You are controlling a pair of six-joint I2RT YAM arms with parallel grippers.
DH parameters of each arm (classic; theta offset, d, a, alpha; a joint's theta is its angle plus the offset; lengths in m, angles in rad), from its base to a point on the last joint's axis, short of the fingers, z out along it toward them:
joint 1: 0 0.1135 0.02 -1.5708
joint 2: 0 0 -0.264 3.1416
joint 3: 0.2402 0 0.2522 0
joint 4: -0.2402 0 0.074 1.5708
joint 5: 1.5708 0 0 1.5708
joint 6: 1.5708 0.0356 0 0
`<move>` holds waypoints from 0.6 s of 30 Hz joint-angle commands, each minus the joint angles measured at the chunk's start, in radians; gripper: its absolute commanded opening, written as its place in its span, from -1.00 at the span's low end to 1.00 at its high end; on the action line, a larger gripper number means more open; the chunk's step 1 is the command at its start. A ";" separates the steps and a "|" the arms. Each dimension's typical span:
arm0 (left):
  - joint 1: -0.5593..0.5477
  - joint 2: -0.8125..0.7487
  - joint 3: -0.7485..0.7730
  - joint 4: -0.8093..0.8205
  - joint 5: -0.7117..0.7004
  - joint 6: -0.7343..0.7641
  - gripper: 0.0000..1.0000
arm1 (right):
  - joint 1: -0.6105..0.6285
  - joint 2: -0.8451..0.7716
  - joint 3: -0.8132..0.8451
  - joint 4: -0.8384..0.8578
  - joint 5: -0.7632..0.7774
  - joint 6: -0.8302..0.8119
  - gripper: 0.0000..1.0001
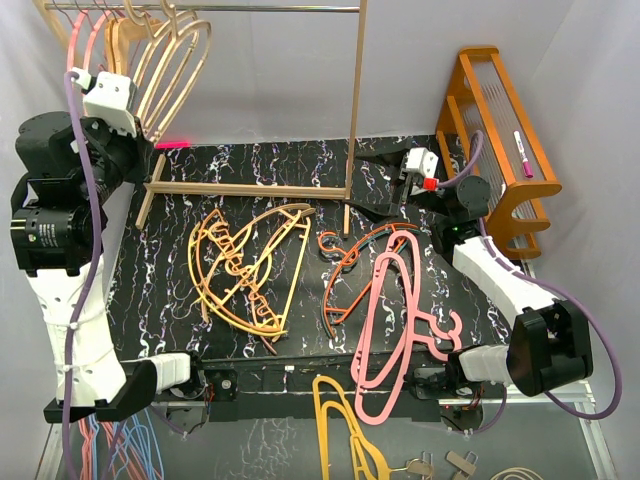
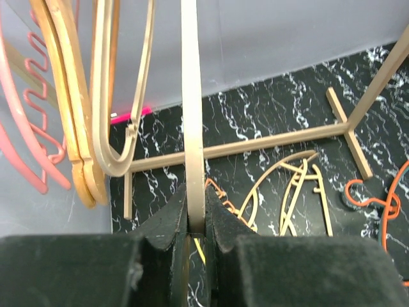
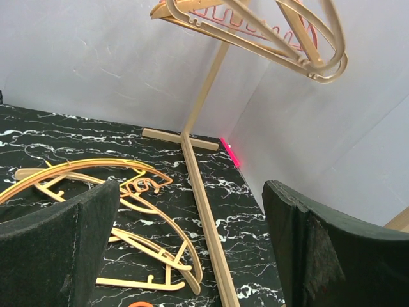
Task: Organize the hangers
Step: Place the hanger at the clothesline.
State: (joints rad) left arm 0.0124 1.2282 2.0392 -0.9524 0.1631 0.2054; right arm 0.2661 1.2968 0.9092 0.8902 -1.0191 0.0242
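My left gripper [image 2: 197, 224] is shut on the lower edge of a pale tan hanger [image 2: 193, 115], held up beside the tan hangers [image 2: 77, 128] and a pink wavy one [image 2: 29, 121] that hang on the rail [image 1: 250, 8]. On the black mat lie a yellow, orange and tan pile [image 1: 250, 265], orange and teal hangers [image 1: 355, 265] and pink hangers [image 1: 390, 330]. My right gripper [image 1: 378, 185] hovers open over the mat's back right, nothing between its fingers [image 3: 57, 243], facing the rack's foot bar [image 3: 204, 192].
The wooden rack's foot bar [image 1: 250, 188] crosses the back of the mat. An orange wooden stand [image 1: 500, 140] sits at the right. A mustard-yellow hanger [image 1: 340, 430] lies past the mat's front edge, and a blue-and-pink bunch [image 1: 120, 445] off its near left corner.
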 commanded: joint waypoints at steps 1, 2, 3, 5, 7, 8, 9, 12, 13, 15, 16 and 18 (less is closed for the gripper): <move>-0.002 0.002 0.072 0.107 -0.020 -0.046 -1.00 | -0.005 -0.027 -0.006 0.024 0.020 -0.012 0.97; -0.002 0.009 0.078 0.112 -0.020 -0.046 -1.00 | -0.006 -0.026 -0.007 0.024 0.018 -0.010 0.97; -0.003 0.020 0.088 0.114 -0.026 -0.047 -1.00 | -0.005 -0.027 -0.007 0.024 0.017 -0.010 0.97; -0.002 0.051 0.122 0.100 -0.041 -0.046 -1.00 | -0.005 -0.028 -0.010 0.024 0.016 -0.010 0.97; -0.002 0.087 0.155 0.075 -0.043 -0.053 -1.00 | -0.006 -0.029 -0.007 0.024 0.010 -0.007 0.97; -0.003 0.096 0.164 0.068 -0.037 -0.053 -1.00 | -0.005 -0.033 -0.008 0.023 0.009 -0.008 0.97; -0.003 0.102 0.168 0.064 -0.033 -0.051 -1.00 | -0.006 -0.035 -0.009 0.023 0.008 -0.008 0.97; -0.002 0.116 0.170 0.068 -0.042 -0.045 -1.00 | -0.005 -0.034 -0.008 0.019 0.005 -0.012 0.97; -0.002 0.124 0.176 0.066 -0.047 -0.042 -1.00 | -0.006 -0.033 -0.008 0.016 0.003 -0.012 0.97; -0.002 0.135 0.197 0.058 -0.053 -0.039 -1.00 | -0.005 -0.031 -0.007 0.015 -0.001 -0.013 0.97; -0.002 0.148 0.210 0.052 -0.053 -0.038 -1.00 | -0.005 -0.030 -0.007 0.015 -0.003 -0.010 0.97; -0.002 0.173 0.235 0.036 -0.061 -0.036 -1.00 | -0.005 -0.028 -0.006 0.016 -0.008 -0.007 0.97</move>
State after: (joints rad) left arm 0.0116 1.3933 2.2013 -0.9276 0.1303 0.1749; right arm 0.2661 1.2964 0.8993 0.8867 -1.0222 0.0242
